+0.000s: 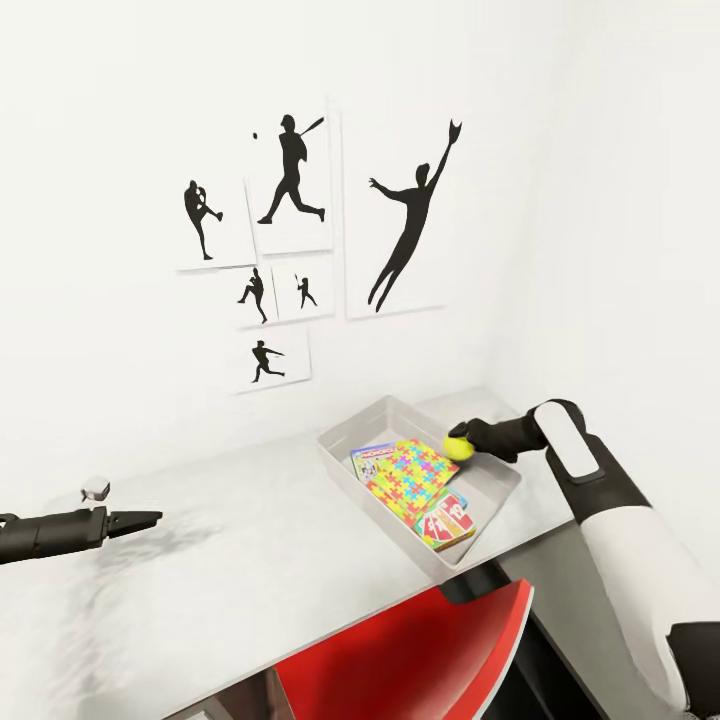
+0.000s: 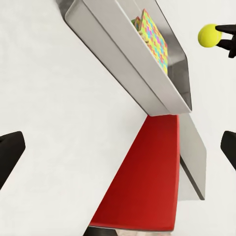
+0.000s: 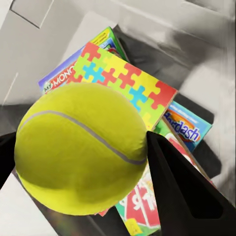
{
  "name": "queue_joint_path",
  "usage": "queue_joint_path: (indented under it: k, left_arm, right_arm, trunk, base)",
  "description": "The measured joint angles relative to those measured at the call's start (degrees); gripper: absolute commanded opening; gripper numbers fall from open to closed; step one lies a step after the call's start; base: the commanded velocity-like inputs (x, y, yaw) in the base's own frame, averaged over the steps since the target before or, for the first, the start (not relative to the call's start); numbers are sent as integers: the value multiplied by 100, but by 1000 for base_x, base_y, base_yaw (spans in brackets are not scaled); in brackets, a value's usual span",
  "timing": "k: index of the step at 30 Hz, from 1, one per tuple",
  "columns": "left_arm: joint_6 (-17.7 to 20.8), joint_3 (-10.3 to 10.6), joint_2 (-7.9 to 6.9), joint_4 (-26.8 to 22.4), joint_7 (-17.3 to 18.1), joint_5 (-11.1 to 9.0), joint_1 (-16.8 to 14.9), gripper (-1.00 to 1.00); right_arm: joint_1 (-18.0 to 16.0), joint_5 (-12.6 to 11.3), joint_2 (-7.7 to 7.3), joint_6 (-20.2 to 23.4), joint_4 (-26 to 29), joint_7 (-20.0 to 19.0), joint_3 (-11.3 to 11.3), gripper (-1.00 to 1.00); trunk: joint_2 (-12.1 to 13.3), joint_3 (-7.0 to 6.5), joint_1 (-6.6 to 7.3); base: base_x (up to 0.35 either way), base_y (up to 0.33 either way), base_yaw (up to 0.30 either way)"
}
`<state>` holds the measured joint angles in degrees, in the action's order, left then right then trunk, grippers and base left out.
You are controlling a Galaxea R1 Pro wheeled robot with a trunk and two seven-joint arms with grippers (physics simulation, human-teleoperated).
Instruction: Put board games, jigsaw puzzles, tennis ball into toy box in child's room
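1. At the far left, the left hand [image 1: 150, 519] hovers low over the bare counter [image 1: 260, 540], its two black fingers parted and holding nothing. It is well apart from the toy box, so it leaves the right arm's side free.
2. Near the front edge of the counter, a red chair [image 1: 420, 660] sits tucked under it, just below and near the toy box's near-right corner.
3. Towards the right of the counter stands the toy box [image 1: 340, 455], a shallow grey bin with sloping walls and a rim. It already holds a jigsaw puzzle [image 1: 415, 472] lying on top of a Monopoly box [image 1: 368, 455], with a red, white and green game box [image 1: 447, 523] at its nearer end. The right wrist view also shows a blue game box [image 3: 189, 129] under the puzzle.
4. Over the box's far right rim, the right hand [image 1: 468, 446] is closed on the tennis ball [image 1: 458, 447], one finger on each side of it.
5. The ball is probably light, springy and fuzzy, so a grip across its widest part suits it; once let go it will likely bounce or roll.
6. Releasing low over the flat boxes, well inside the rim, seems safest, since the shallow walls give little guard. There is open room above the box.
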<state>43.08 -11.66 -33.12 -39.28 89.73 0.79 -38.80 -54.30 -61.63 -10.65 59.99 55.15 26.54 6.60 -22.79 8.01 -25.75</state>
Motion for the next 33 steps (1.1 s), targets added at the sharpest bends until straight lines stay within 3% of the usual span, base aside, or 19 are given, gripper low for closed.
queue_joint_path:
  k: [5, 11, 18, 29, 31, 33]
  left_arm:
    - [0, 2, 5, 0, 0, 0, 0, 100]
    - [0, 3, 8, 0, 0, 0, 0, 100]
    - [0, 4, 10, 0, 0, 0, 0, 100]
    - [-9, 6, 5, -6, 1, -12, 0, 100]
    - [-9, 4, 3, -7, 3, -82, 1, 100]
    - [-9, 4, 1, -8, 4, -274, 7, 100]
  right_arm:
    - [-87, 13, -328, 0, -5, 384, 314, -100]
    - [-95, -1, -609, 0, 2, 459, 396, -100]
    - [-92, -2, -619, 0, -25, 516, 432, -100]
    - [-92, -8, -573, 0, -35, 962, 608, -100]
    - [-92, -8, -572, -1, -36, 973, 610, -100]
    - [-92, -8, -571, 0, -36, 978, 611, -100]
  trunk:
    - [0, 0, 0]
    - [0, 0, 0]
    - [0, 0, 0]
    - [1, 25, 0]
    - [1, 42, 0]
    - [1, 60, 0]
  base:
    - [0, 0, 0]
    - [0, 0, 0]
    - [0, 0, 0]
    - [0, 0, 0]
    - [0, 0, 0]
    - [0, 0, 0]
